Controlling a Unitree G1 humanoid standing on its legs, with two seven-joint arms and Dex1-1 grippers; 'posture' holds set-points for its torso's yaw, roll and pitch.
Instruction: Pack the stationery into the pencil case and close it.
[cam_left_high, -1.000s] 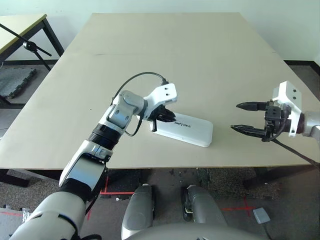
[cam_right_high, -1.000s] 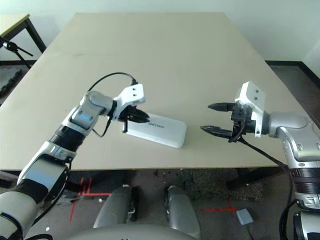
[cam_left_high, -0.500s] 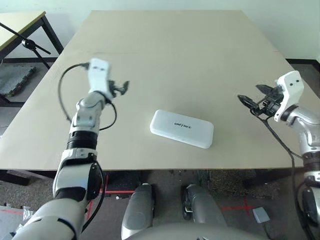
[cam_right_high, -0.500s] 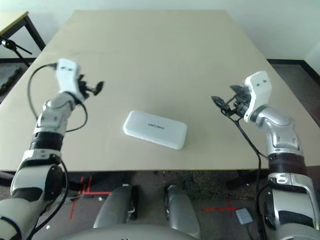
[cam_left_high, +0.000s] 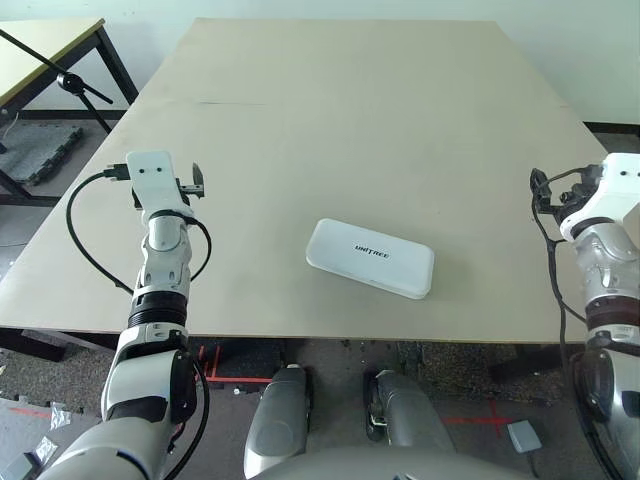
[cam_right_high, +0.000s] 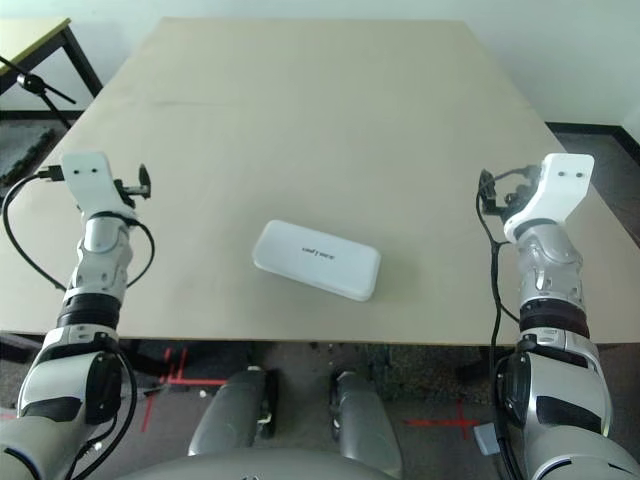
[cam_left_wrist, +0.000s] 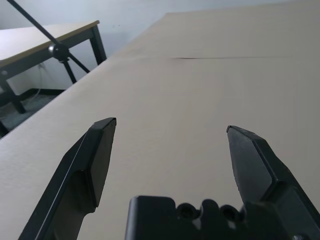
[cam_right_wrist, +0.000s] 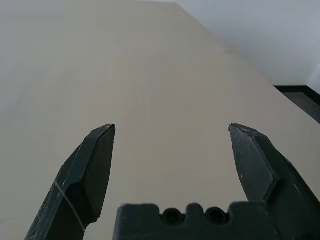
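Pencil case lies shut, well apart from both spread tools.

A: How many pencil cases do you count?
B: One pencil case, white, lid shut, lying near the front edge of the desk.
A: And desks?
B: Two. The big one, plus a second desk at the far left.
A: Grippers?
B: Two: the left gripper and the right gripper, each with two black fingers spread wide apart.
A: Anything else?
B: One black stand beside that second desk.
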